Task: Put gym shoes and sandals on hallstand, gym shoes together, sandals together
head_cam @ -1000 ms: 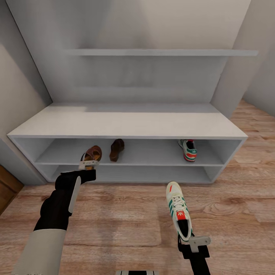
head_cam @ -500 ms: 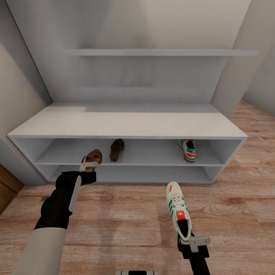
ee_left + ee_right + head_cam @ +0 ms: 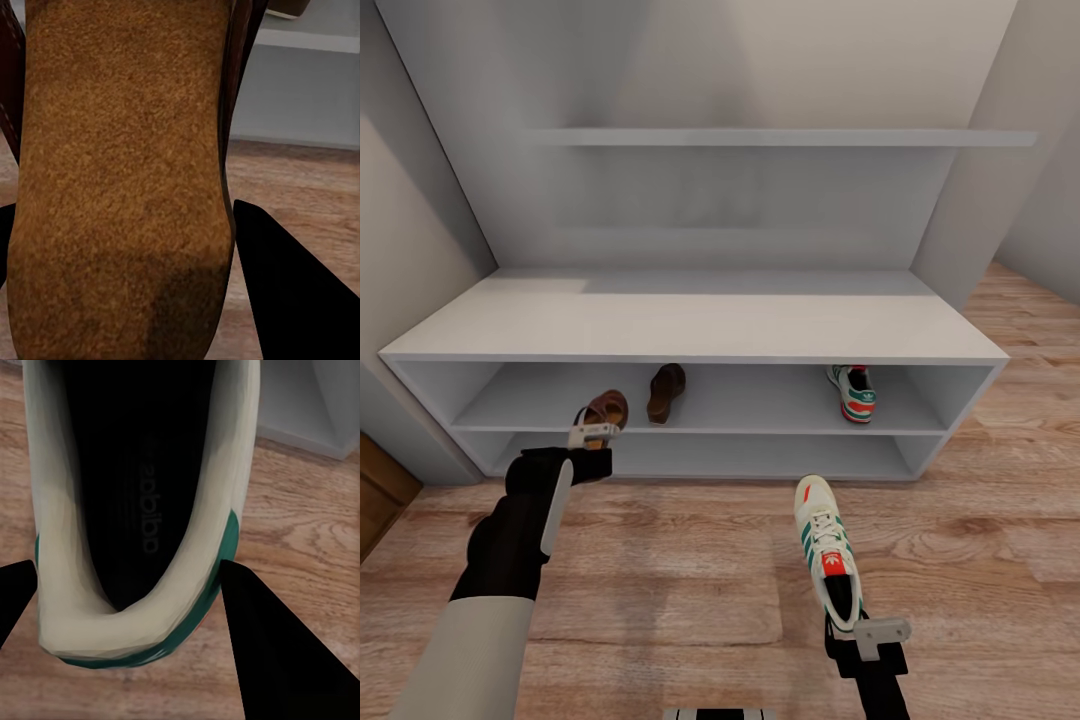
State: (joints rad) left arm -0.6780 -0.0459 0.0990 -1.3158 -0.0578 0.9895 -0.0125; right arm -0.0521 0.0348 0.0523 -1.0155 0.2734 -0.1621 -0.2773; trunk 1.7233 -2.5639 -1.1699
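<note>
Head view: the hallstand (image 3: 690, 325) stands against a pale wall, a wide grey-white unit with a flat bare top, two long open shelf levels and a floating shelf (image 3: 780, 137) higher on its back panel. Walls close in on both sides, and the wood-plank corridor floor (image 3: 660, 580) runs in front of it and past its right end. On the upper open shelf lie a brown sandal (image 3: 666, 391) left of centre and a gym shoe (image 3: 851, 391) well apart toward the right end. The left gripper (image 3: 592, 432) is at the front edge of that shelf, its jaws clamped on a second sandal (image 3: 604, 409), which sits near the first one. The right gripper (image 3: 868, 632) is low over the floor, its jaws grasping the heel of a second gym shoe (image 3: 826, 548), toe pointing toward the hallstand.

Left wrist view: the held sandal's tan, suede-like footbed (image 3: 124, 172) runs between the dark fingers (image 3: 292, 300), with maroon edging along its sides; floor planks and the pale front of the hallstand lie beyond.

Right wrist view: this looks down into the held gym shoe's (image 3: 142, 517) dark opening, where a faint insole logo shows, along with the cream collar and the green heel trim. A dark finger (image 3: 277, 652) lies on each side of the heel.
</note>
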